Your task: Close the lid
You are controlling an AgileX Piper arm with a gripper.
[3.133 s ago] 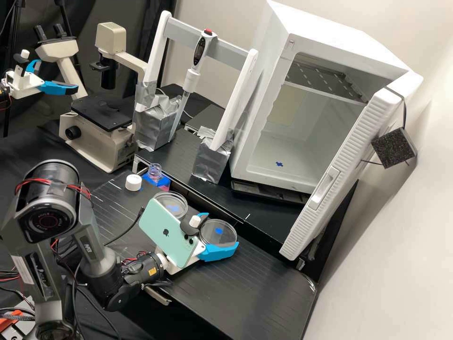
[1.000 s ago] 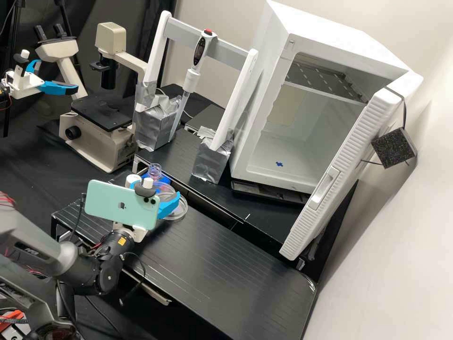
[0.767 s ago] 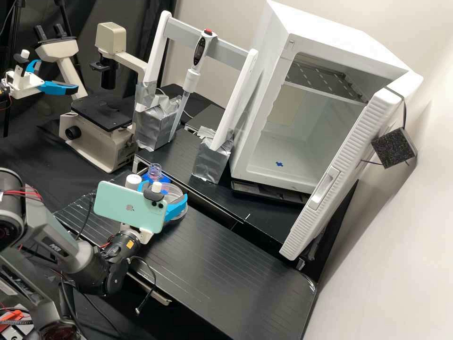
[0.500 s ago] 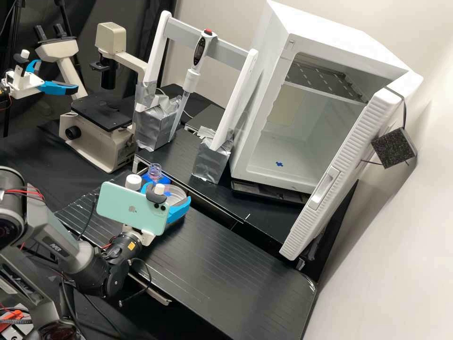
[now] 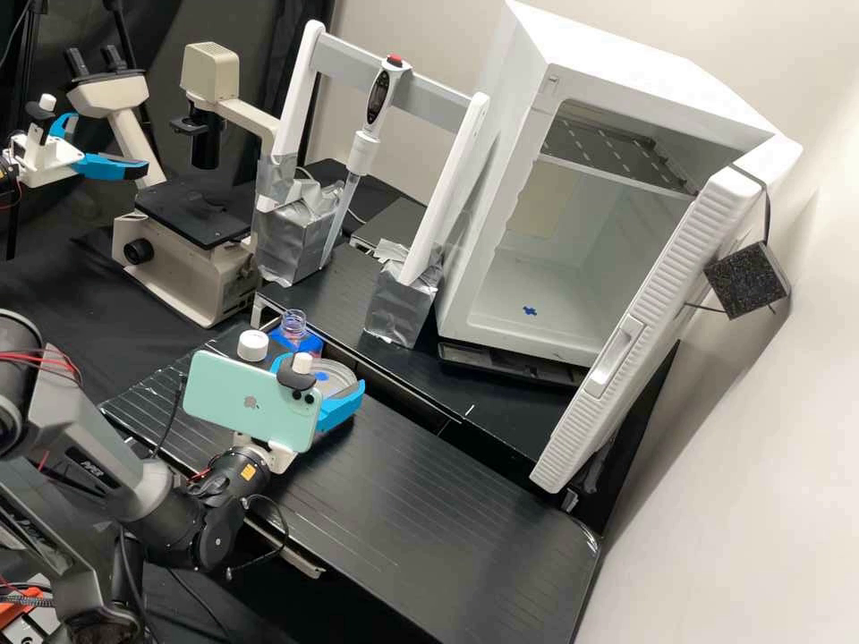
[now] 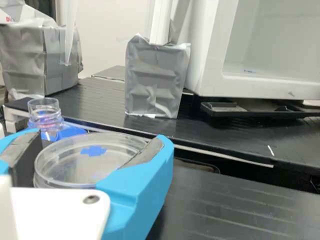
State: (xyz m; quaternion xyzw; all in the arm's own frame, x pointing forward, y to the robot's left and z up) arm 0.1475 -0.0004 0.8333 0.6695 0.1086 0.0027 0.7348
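The lid [image 5: 338,376] is over the dish [image 6: 60,184], near the far edge of the grooved black bench top [image 5: 429,501] and towards its left end in the high view. The two outlines nearly coincide and the lid appears level. Whether its rim is fully seated all round cannot be established.

The gripper [image 5: 323,371] has its blue fingers set wide, one at each side of the lid, and they are judged to be clasping it. A blue mark [image 6: 93,150] is seen through or on the clear plastic; which part carries it cannot be told.

Change noted: in the earliest frame the lid was held well apart from the dish. It has since been carried across, and over the latest frames the gripper has shifted slightly. The task is accordingly judged near completion; confirmation of seating and a straight release remain. Sideways drag on opening could tilt the lid or shift the dish.

Beyond the dish stands the uncapped bottle [image 5: 293,333], with a white cap [image 5: 252,345] just beside it. The white cabinet [image 5: 501,179] stands further off, its door open.
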